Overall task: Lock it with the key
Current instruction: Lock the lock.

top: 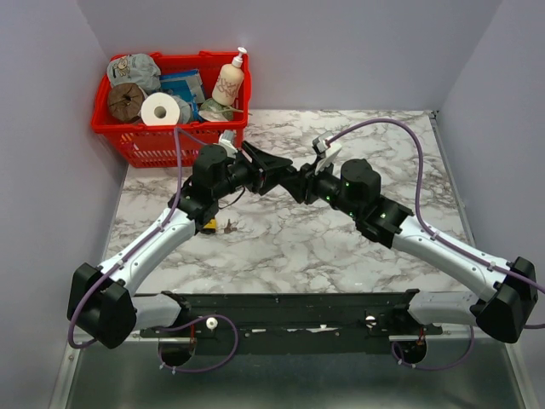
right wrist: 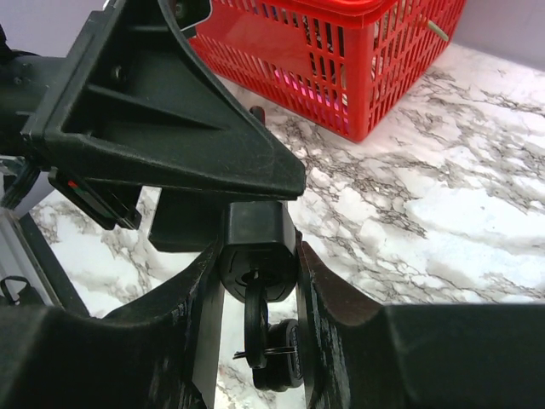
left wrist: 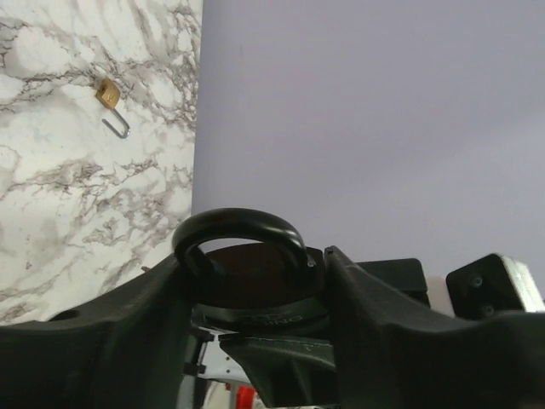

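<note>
A black padlock [right wrist: 258, 243] is held above the table where the two arms meet. My right gripper [right wrist: 257, 256] is shut on the padlock's body. A black key [right wrist: 255, 317] sticks in the keyhole, and a second key [right wrist: 286, 358] hangs from its ring. In the left wrist view the padlock's black shackle [left wrist: 241, 223] arches between the fingers of my left gripper [left wrist: 255, 260], which are closing on both of its sides. From above, the left gripper [top: 271, 170] and right gripper [top: 298, 183] meet tip to tip and hide the lock.
A small brass padlock [left wrist: 107, 94] with its shackle open lies on the marble table [top: 281, 247], under the right arm. A red basket [top: 128, 136] of household items stands at the back left. Grey walls enclose the table.
</note>
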